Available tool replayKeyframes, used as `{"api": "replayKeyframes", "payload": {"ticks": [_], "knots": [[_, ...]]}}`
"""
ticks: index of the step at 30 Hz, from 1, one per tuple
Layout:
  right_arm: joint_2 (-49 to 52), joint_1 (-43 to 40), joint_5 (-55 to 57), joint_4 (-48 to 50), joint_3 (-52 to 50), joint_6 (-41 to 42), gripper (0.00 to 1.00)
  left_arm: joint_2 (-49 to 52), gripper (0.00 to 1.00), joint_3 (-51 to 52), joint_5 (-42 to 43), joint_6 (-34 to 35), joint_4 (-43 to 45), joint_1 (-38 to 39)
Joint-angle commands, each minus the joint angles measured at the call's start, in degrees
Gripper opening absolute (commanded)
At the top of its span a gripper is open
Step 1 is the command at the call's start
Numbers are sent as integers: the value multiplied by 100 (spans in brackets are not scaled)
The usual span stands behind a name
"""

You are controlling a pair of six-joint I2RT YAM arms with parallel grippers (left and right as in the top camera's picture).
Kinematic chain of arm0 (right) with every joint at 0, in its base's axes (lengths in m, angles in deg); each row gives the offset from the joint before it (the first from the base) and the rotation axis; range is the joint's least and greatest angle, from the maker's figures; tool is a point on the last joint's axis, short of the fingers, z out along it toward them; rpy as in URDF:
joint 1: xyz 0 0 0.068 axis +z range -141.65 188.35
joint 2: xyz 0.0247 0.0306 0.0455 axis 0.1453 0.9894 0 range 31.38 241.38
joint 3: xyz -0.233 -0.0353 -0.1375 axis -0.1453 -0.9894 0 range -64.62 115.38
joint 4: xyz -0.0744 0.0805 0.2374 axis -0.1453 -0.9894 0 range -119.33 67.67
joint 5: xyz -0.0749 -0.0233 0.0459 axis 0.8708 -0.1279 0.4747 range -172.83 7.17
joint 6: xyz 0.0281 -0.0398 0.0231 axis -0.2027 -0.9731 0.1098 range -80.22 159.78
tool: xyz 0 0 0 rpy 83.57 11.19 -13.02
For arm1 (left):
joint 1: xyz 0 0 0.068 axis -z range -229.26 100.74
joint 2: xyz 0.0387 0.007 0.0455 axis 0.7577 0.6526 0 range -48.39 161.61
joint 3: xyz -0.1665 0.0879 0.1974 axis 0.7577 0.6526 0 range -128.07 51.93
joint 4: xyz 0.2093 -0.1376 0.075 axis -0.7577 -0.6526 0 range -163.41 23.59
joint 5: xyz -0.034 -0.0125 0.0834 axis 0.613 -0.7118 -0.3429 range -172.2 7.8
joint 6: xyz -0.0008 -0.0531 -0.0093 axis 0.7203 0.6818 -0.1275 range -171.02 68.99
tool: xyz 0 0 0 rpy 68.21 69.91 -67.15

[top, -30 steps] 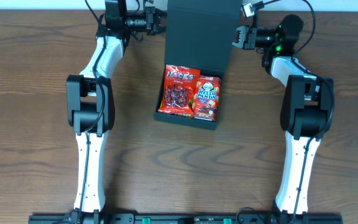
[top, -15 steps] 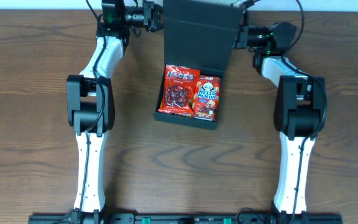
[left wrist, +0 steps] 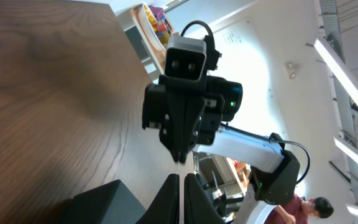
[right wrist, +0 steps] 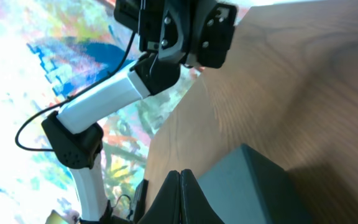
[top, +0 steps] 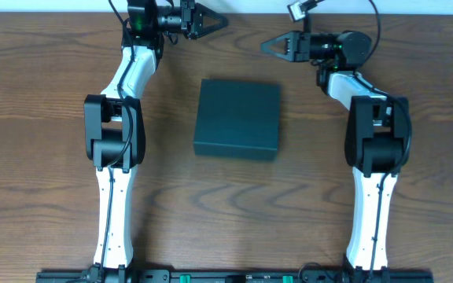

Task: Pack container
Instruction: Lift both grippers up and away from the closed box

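The dark teal-black container [top: 237, 119] lies in the middle of the table with its flap lid down, so its contents are hidden. Its corner also shows in the left wrist view [left wrist: 107, 202] and in the right wrist view [right wrist: 260, 186]. My left gripper [top: 225, 21] is shut and empty, held above the far edge of the table, behind and left of the box. My right gripper [top: 263, 45] is shut and empty, behind and right of the box. The two grippers point toward each other and touch nothing.
Brown wooden table [top: 46, 149] all round the box. The far table edge [top: 242, 12] runs just behind both grippers. Both arms reach up along the left and right sides.
The upright lid has dropped shut over the two snack packets. Both grippers have come off the lid and now stand apart behind the box.
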Motion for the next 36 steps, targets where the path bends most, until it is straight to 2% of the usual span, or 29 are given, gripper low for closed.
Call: {"api": "replayKeyframes", "payload": {"ticks": [1, 4, 8, 10, 12, 13, 15, 17, 20, 23, 26, 29, 31, 32, 36], "knots": [[22, -225, -66, 39, 48, 57, 2, 109, 6, -46, 94, -4, 46, -33], [22, -435, -63, 39, 50, 52, 2, 109, 6, -46, 79, -2, 46, -33], [22, -761, 83, 31, 52, 13, 1, 109, 6, -46, -398, -11, 46, 9], [22, -964, 317, -422, 50, -507, 2, 109, 6, -46, -761, -138, 0, 13], [22, -1082, 527, -1443, 50, -1292, 2, 109, 6, -46, -1213, -260, -369, -39], [24, -1123, 667, -2096, 50, -1823, 1, 109, 6, -46, -1451, -485, -691, -81], [22, -1152, 1228, -3696, 50, -2999, 2, 109, 6, -46, -2214, -1150, -1939, -188], [22, -1141, 1753, -4415, 50, -3550, 2, 109, 6, -46, -2769, -1637, -2802, -243], [20, -1119, 2389, -4422, 59, -3978, 2, 90, 6, -46, -3182, -2127, -3032, -251], [20, -1126, 3429, -4562, 79, -4251, 2, -35, 6, -48, -3960, -2599, -3202, -223], [13, -1123, 4188, -4883, 175, -4369, 2, -317, 6, -138, -4688, -3331, -3908, -219], [-240, -1102, 4948, -6177, 579, -4535, 2, -837, 6, -608, -5886, -4369, -5595, -173], [-702, -1001, 5473, -7731, 1174, -5440, 2, -1364, 6, -1178, -6647, -5230, -6832, -74], [-946, -925, 5858, -8553, 1456, -5954, 2, -1574, 6, -1366, -6885, -5490, -7173, -28], [-1840, -623, 6835, -10601, 2031, -7379, 2, -2245, 6, -1565, -6913, -6196, -7954, 81]]}}
